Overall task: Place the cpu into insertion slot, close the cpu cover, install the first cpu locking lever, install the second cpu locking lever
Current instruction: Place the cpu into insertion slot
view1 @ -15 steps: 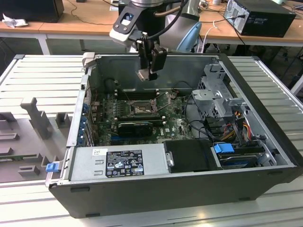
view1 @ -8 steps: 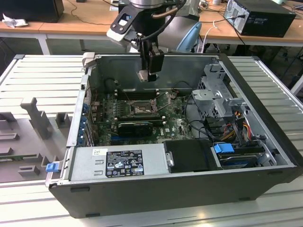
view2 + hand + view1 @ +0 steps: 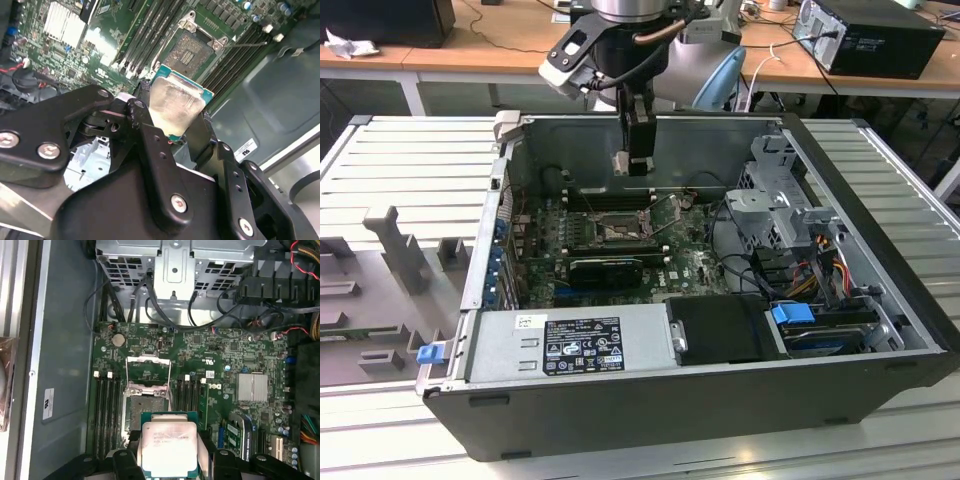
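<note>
Black fingers (image 3: pixel 150 145) of the gripper (image 3: pixel 175 120) were clamped on two opposite edges of the cpu (image 3: pixel 177 102), parted only by the chip's width. Its pale grey metal top shone dully, rimmed by green board. It hung in the air above the motherboard (image 3: pixel 240 355), close to the uncovered insertion slot (image 3: pixel 145 402), with the cpu cover (image 3: pixel 148 371) swung open beside the slot.

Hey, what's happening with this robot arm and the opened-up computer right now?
The arm's gripper is shut on the cpu, holding it above the motherboard inside the open computer case. The insertion slot is bare and the cpu cover is swung open. The cpu is not seated yet.
</note>
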You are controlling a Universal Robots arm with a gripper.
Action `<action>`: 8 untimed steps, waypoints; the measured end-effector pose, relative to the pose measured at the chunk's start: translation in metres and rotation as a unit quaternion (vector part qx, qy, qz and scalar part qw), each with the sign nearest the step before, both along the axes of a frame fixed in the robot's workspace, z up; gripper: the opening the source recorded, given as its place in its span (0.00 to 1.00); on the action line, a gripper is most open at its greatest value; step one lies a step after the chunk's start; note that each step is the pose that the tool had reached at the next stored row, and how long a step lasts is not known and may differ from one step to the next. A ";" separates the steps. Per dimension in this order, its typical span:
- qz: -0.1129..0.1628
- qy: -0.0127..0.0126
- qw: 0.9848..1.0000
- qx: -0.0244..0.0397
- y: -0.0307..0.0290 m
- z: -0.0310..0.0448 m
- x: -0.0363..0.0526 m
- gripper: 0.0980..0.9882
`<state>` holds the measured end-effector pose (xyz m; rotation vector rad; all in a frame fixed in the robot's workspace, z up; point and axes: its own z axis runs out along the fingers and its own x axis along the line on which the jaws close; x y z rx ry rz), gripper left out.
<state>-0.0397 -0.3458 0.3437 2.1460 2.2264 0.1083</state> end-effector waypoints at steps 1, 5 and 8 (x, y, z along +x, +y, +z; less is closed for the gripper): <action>-0.001 0.000 1.000 0.000 0.0000 -0.0004 0.0000 0.48; -0.001 0.000 1.000 0.000 0.0000 -0.0027 0.0000 0.48; -0.001 0.000 1.000 0.000 0.0000 -0.0054 0.0000 0.48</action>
